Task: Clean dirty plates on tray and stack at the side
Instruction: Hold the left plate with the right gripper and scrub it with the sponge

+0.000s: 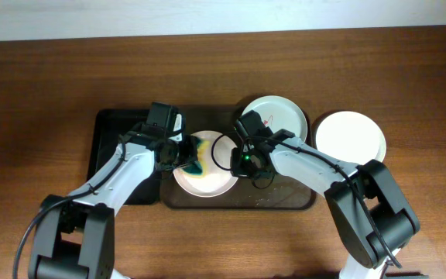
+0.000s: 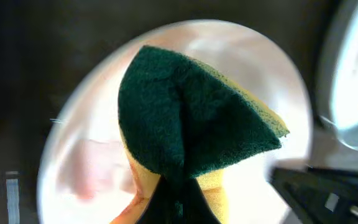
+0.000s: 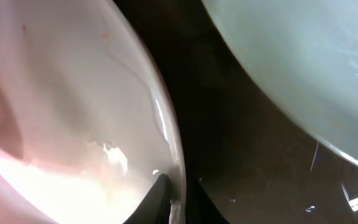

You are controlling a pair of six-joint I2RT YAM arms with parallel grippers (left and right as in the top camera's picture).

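A white plate (image 1: 211, 184) lies on the dark brown tray (image 1: 285, 203). My left gripper (image 1: 183, 155) is shut on a green and yellow sponge (image 1: 200, 161) and presses it on this plate. In the left wrist view the sponge (image 2: 191, 118) covers the plate's middle (image 2: 86, 124), with a faint pink smear to its left. My right gripper (image 1: 238, 159) is shut on that plate's right rim (image 3: 173, 155). A second plate (image 1: 281, 116) with a red smear sits at the tray's back right. A third, clean plate (image 1: 351, 136) lies on the table to the right.
A smaller black tray (image 1: 107, 151) lies left of the brown tray, under my left arm. The brown wooden table (image 1: 53, 77) surrounds everything. In the right wrist view the second plate (image 3: 303, 68) sits close beyond the dark tray floor (image 3: 241, 168).
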